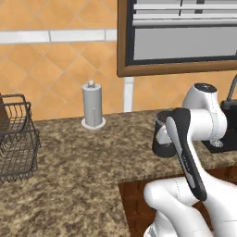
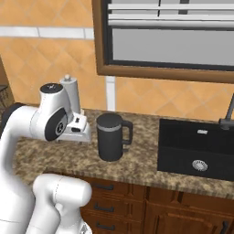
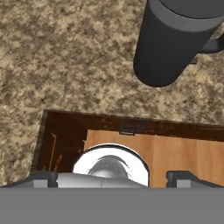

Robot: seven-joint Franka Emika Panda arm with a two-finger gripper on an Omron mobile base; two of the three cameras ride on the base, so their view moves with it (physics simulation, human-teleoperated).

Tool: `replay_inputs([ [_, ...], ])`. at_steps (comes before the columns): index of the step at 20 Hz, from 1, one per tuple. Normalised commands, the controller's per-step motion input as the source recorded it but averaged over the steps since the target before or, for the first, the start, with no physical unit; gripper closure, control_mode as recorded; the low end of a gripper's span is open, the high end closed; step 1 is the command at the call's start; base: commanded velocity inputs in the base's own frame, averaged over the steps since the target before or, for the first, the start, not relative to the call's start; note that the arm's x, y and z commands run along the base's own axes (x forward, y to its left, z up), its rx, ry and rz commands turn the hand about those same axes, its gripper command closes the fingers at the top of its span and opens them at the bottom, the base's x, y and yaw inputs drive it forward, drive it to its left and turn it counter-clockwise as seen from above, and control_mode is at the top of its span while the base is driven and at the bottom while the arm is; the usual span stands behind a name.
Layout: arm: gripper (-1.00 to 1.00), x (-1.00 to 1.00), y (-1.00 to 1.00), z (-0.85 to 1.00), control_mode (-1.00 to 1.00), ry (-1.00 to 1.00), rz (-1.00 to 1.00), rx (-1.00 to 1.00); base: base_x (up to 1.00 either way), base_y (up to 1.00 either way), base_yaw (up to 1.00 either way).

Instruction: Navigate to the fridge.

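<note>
claw tips apart | L: wire basket | R: sink

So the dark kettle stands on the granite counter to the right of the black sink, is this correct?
Not quite. The dark kettle does stand on the granite counter, but to the left of the black sink, not the right. The right base view shows this.

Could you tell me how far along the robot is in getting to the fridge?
Nothing looks done yet: the base faces a granite counter with a dark kettle, a sink and a window. The gripper holds nothing. The whole drive to the fridge seems left.
</note>
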Motion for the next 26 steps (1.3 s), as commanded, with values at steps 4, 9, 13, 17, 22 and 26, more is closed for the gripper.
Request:
replay_inputs([
  [4,-1.00,0.00,0.00,0.00,1.00,0.00,0.00,0.00,-0.70,-0.49,-0.13],
  [9,-1.00,0.00,0.00,0.00,1.00,0.00,0.00,0.00,-0.53,-0.77,-0.30],
  [13,-1.00,0.00,0.00,0.00,1.00,0.00,0.00,0.00,-0.32,-0.92,-0.38],
  [17,-1.00,0.00,0.00,0.00,1.00,0.00,0.00,0.00,-0.04,-0.66,-0.48],
  [22,-1.00,0.00,0.00,0.00,1.00,0.00,0.00,0.00,0.00,-0.51,-0.52],
  [26,-1.00,0.00,0.00,0.00,1.00,0.00,0.00,0.00,0.12,-0.43,-0.56],
])
